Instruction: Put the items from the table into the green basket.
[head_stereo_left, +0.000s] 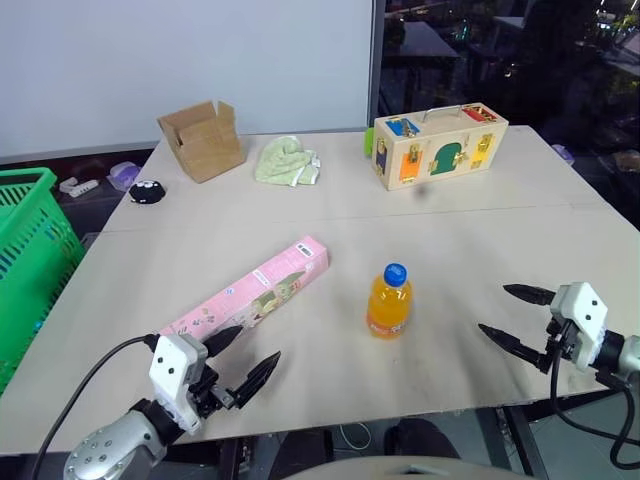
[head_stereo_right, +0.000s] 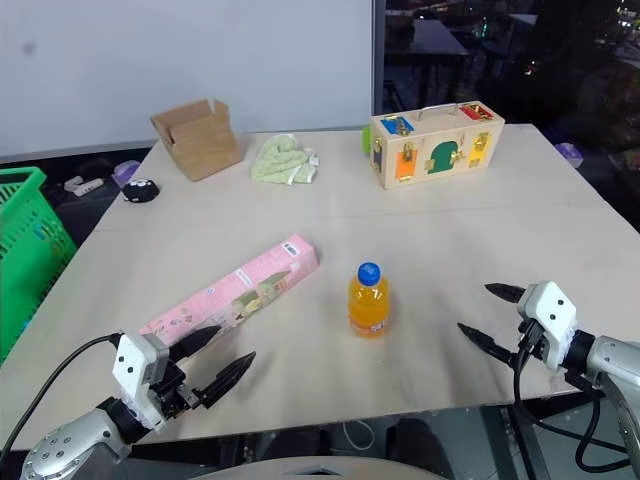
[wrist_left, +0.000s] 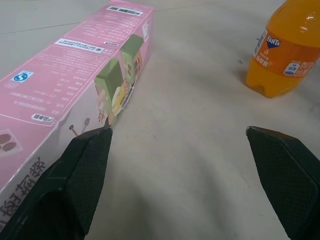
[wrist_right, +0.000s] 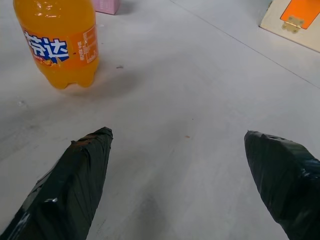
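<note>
The orange-drink bottle (head_stereo_left: 389, 301) with its blue cap stands upright near the middle of the table's near half, clear of both grippers. To its left the long pink carton (head_stereo_left: 253, 294) lies flat and slantwise on the table (head_stereo_left: 450, 220), its far end just beside the bottle and its near end reaching toward the table's front edge. The left gripper (head_stereo_left: 244, 362) hovers at that near end with its two black fingers spread wide and empty; in the left wrist view one finger (wrist_left: 80, 175) lies close beside the carton's printed side, though contact cannot be confirmed. The right gripper (head_stereo_left: 513, 316) hovers over the front right part of the table, well apart from the bottle, its fingers likewise spread and holding nothing. The green basket (head_stereo_left: 25, 260) stands off the table's left edge. Along the far half of the table sit an open brown cardboard box (head_stereo_left: 203, 139), a crumpled pale green cloth (head_stereo_left: 286, 161), a wooden latch toy box (head_stereo_left: 440, 146) and a small black object (head_stereo_left: 147, 191).
</note>
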